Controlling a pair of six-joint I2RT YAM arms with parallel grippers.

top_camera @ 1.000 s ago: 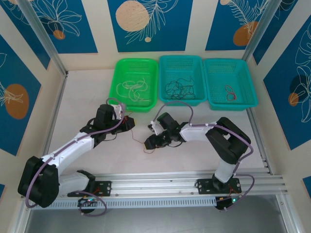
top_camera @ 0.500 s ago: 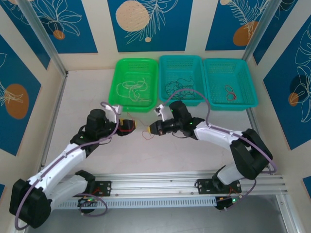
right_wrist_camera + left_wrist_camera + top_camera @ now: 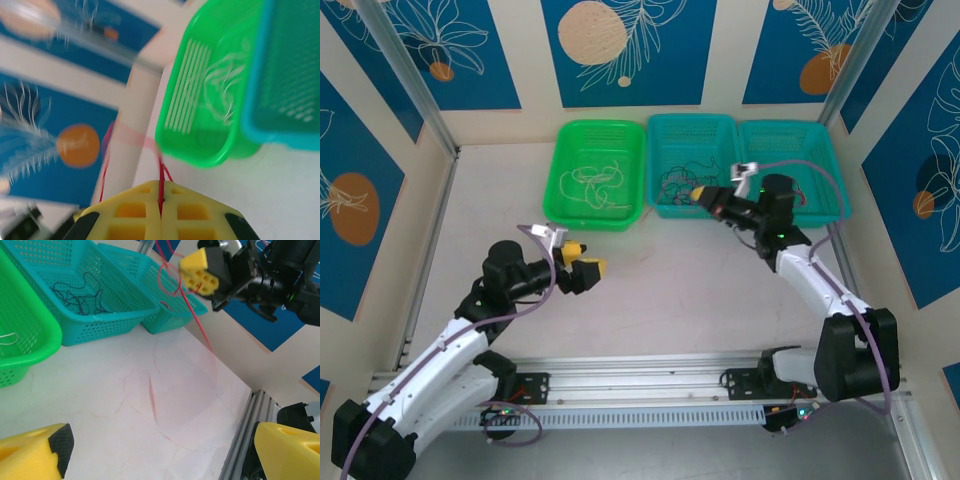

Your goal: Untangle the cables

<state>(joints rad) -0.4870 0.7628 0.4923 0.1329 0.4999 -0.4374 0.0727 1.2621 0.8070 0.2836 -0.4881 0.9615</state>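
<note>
Three baskets stood in a row at the far edge of the table (image 3: pixel 720 290). The green basket (image 3: pixel 563 190) on the left held a loose heap of white cables (image 3: pixel 592 180). The middle basket (image 3: pixel 692 128), teal, held a tangle of black cables (image 3: pixel 80 292). The right basket (image 3: pixel 820 160), also teal, had a small red loop (image 3: pixel 164 304) on its floor, partly hidden by the right arm in the top view.

The right gripper (image 3: pixel 701 195) hung above the near right part of the middle basket. Its yellow pads (image 3: pixel 135 215) were pressed together on a red cable (image 3: pixel 187 302), which ran up from between them and trailed down in curls and one long strand, clear of the table.

The left gripper (image 3: pixel 583 262) was over bare table, in front of the green basket and well apart from it. Its pads were spread wide with nothing between them.
</note>
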